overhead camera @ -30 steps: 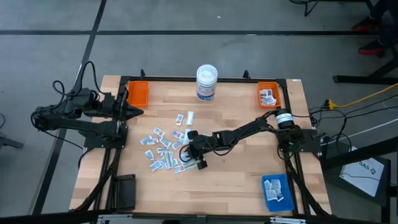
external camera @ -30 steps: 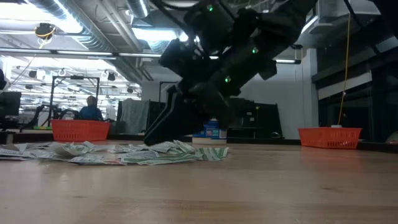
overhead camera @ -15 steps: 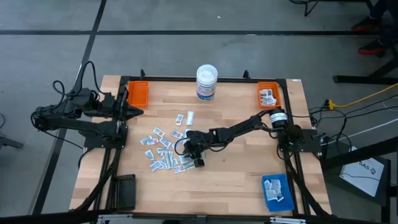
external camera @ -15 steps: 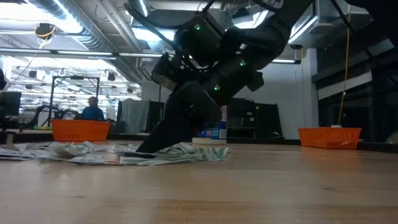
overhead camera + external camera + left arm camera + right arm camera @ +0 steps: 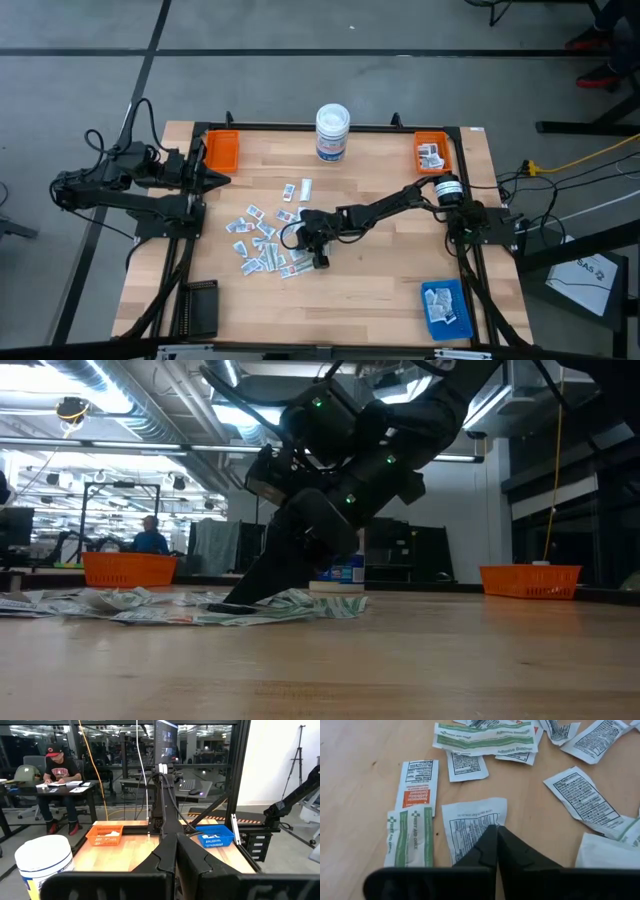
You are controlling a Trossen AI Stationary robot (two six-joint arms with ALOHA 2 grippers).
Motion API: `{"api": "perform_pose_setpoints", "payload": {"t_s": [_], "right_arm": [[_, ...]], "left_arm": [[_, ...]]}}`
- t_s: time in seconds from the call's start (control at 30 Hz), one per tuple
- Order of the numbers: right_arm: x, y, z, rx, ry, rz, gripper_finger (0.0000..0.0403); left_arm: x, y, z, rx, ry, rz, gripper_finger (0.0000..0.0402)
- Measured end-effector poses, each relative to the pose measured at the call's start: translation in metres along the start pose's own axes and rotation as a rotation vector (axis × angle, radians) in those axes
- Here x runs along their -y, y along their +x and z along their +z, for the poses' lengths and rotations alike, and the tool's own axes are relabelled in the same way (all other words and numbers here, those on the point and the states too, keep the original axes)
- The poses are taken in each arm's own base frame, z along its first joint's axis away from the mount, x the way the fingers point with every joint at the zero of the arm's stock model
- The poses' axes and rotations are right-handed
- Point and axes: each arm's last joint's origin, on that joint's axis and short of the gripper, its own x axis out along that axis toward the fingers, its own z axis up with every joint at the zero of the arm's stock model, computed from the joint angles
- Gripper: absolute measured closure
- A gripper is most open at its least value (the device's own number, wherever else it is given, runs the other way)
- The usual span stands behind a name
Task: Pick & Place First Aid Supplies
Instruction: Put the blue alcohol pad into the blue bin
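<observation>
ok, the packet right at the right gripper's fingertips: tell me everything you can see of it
The packet is a small, flat, roughly square paper sachet, white with a block of fine dark print and a ragged edge. It lies flat on the wooden table in the scatter of first aid packets near the table's middle. The right gripper is shut, its fingertips meeting on the packet's edge and covering part of it. A green-and-white packet lies right alongside; whether they touch is unclear. Whether it is pinched or only pressed cannot be told.
</observation>
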Motion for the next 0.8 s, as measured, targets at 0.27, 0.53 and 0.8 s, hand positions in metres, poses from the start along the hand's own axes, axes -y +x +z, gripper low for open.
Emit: {"api": "perform_pose_setpoints", "payload": {"t_s": [0.27, 0.53, 0.8], "right_arm": [[-0.005, -0.019, 0.015, 0.023, 0.046, 0.116, 0.04], [-0.012, -0.054, 0.048, 0.137, 0.101, 0.273, 0.0401], [-0.035, -0.099, 0.084, 0.283, 0.074, 0.385, 0.0402]], "left_arm": [[0.0, 0.0, 0.0, 0.0, 0.0, 0.0, 0.0398], [0.0, 0.0, 0.0, 0.0, 0.0, -0.001, 0.0398], [0.0, 0.0, 0.0, 0.0, 0.0, 0.0, 0.0397]]}}
